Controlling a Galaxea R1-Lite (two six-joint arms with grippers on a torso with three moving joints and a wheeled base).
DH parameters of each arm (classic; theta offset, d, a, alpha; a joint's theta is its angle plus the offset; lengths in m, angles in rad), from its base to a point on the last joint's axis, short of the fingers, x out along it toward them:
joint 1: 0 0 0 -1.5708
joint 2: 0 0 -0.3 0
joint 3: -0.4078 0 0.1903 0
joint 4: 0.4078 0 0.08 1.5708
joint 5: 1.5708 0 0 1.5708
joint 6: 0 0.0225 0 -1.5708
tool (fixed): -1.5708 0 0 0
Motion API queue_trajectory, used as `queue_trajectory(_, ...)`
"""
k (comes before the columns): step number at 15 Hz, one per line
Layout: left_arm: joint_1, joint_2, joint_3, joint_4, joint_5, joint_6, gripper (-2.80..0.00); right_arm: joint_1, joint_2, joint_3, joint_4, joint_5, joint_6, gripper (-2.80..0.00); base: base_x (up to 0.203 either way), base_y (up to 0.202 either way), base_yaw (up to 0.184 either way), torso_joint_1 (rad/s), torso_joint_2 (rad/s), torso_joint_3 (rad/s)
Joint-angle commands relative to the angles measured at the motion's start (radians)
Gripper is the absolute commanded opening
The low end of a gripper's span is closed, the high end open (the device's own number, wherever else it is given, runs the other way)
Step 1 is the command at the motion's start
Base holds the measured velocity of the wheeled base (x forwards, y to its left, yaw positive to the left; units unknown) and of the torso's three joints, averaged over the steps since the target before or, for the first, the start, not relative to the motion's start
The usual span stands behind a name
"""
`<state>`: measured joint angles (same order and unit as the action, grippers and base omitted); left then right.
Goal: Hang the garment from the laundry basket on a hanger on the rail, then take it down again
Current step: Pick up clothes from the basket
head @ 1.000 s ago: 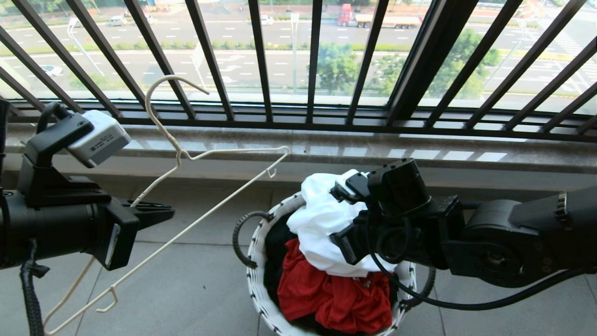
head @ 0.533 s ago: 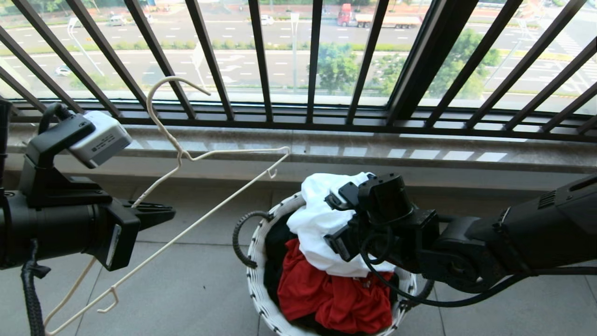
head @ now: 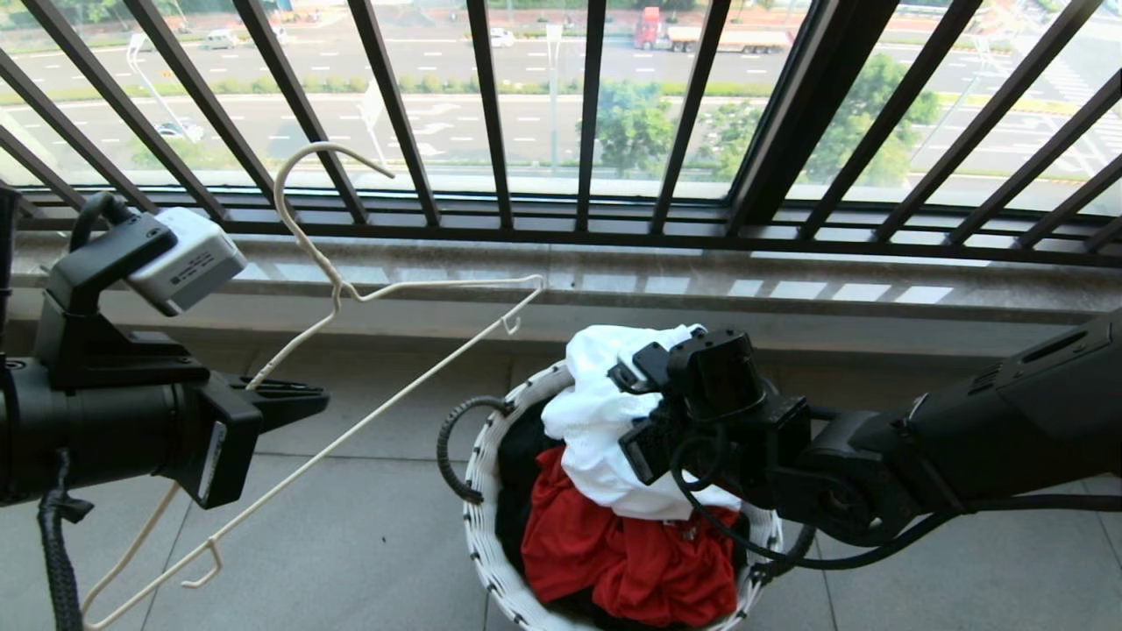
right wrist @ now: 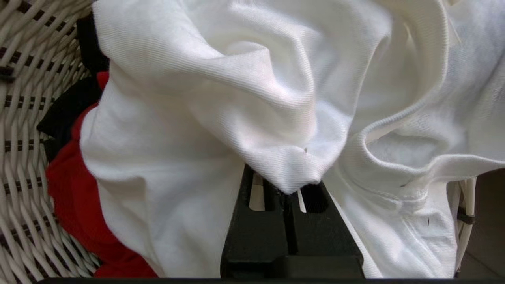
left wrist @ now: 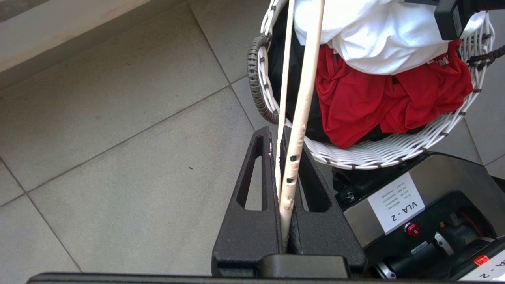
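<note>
The white T-shirt lies bunched on top of the pile in the laundry basket, a round white woven one with a dark looped handle on the side toward the left arm, standing on the grey tiled floor just in front of the stone sill under the black window railing. Under the white cloth a red garment spills toward the near rim, and a black one fills the side by the handle. The right gripper has reached down into the heap from the right, its wrist resting over the shirt, and its jaws are pressed together on a pinched fold of the white fabric, which rises in creases right above the fingertips; a ribbed edge of the shirt curls beside them. Off to the left, well apart from the basket, the left gripper is held out above the floor with its jaws clamped tight on the thin cream-white hanger. The wire slants across the view, its long hook up against the railing bars and one notched arm end hanging low near the tiles. The robot's base, with a white label on it, sits just beside the basket.
</note>
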<state>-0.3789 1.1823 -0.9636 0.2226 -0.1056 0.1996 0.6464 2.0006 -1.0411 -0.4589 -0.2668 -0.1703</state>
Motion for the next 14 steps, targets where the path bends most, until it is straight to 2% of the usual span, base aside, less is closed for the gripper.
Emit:
queue_trajectory(1, 0.000, 0.000, -0.002, 0.001, 0.000, 0.000, -2.80, 0.006, -0.023, -0.007, -0.002, 0.001, 0.033, -2.80, 0.000, 0.000, 0.000, 0.000, 0.00, 0.000)
queue_trajectory(3, 0.000, 0.005, -0.004, 0.001, 0.003, 0.000, -2.80, 0.027, -0.066, -0.008, 0.001, 0.005, 0.062, -2.80, 0.000, 0.000, 0.000, 0.000, 0.00, 0.000)
queue_trajectory(6, 0.000, 0.005, -0.012, 0.001, 0.026, 0.000, -2.80, 0.102, -0.131, -0.003, 0.008, 0.030, 0.136, -2.80, 0.000, 0.000, 0.000, 0.000, 0.00, 0.000)
queue_trajectory(8, 0.000, 0.006, -0.012, 0.001, 0.026, 0.000, -2.80, 0.151, -0.167, 0.010, 0.008, 0.108, 0.204, -2.80, 0.000, 0.000, 0.000, 0.000, 0.00, 0.000)
queue_trajectory(11, 0.001, 0.006, -0.012, 0.001, 0.027, 0.000, -2.80, 0.198, -0.179, 0.040, 0.013, 0.132, 0.214, -2.80, 0.000, 0.000, 0.000, 0.000, 0.00, 0.000)
queue_trajectory(14, 0.002, 0.006, -0.012, 0.001, 0.027, 0.000, -2.80, 0.245, -0.183, 0.044, 0.201, 0.134, 0.207, -2.80, 0.000, 0.000, 0.000, 0.000, 0.00, 0.000)
